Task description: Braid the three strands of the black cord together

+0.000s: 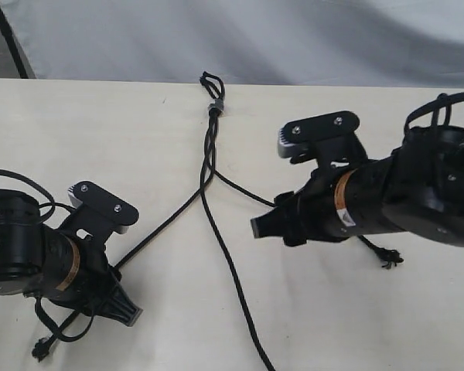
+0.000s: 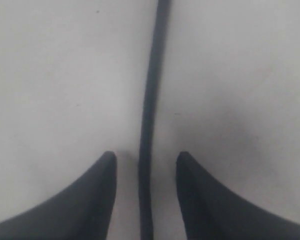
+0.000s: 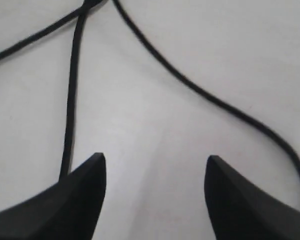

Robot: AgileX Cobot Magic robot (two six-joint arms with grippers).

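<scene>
The black cord lies on the table with its small loop (image 1: 210, 81) and grey band (image 1: 214, 107) at the far edge, twisted for a short length below the band. The three strands fan out from there. The left strand (image 1: 162, 228) runs down to my left gripper (image 1: 127, 313) and lies between the open fingers (image 2: 102, 175) without touching them; the left gripper (image 2: 146, 156) hovers low over it. The middle strand (image 1: 232, 270) runs to the front edge. The right strand (image 1: 243, 192) passes under my right gripper (image 1: 261, 226) to a frayed knot (image 1: 390, 259). The right gripper (image 3: 156, 159) is open and holds nothing.
A frayed knot (image 1: 40, 352) lies beside the left arm near glossy robot cables (image 1: 31, 189). A grey backdrop (image 1: 294, 39) rises behind the table's far edge. In the right wrist view, strands (image 3: 205, 95) cross the bare tabletop (image 3: 140, 125) ahead of the fingers.
</scene>
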